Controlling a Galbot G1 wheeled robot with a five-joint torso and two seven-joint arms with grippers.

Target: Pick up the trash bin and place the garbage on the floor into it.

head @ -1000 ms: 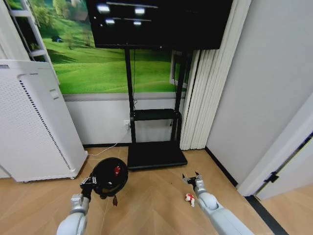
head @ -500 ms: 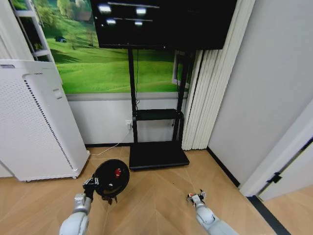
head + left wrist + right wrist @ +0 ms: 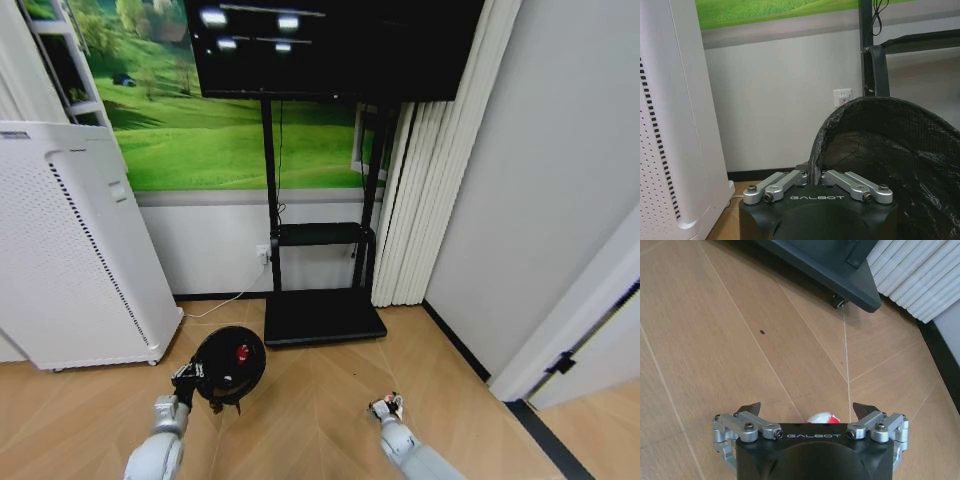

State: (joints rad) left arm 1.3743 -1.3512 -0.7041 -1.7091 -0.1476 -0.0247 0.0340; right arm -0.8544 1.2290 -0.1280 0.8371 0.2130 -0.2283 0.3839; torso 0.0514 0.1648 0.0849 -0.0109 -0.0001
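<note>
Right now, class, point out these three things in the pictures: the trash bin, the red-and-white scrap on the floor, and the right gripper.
trash bin (image 3: 232, 365), head view, inside of its open mouth.
red-and-white scrap (image 3: 822, 418), right wrist view, its visible top between the open fingers.
right gripper (image 3: 808, 411), right wrist view, midway between fingertips.

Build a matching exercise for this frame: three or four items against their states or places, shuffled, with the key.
Items:
1. left gripper
2. right gripper
3. trash bin
4. red-and-white scrap

States:
A. lying on the wood floor between open fingers
B. shut on a mesh rim
C. open, low over the floor
D. held up, a red piece inside

Pairs: 1-B, 2-C, 3-D, 4-A
</note>
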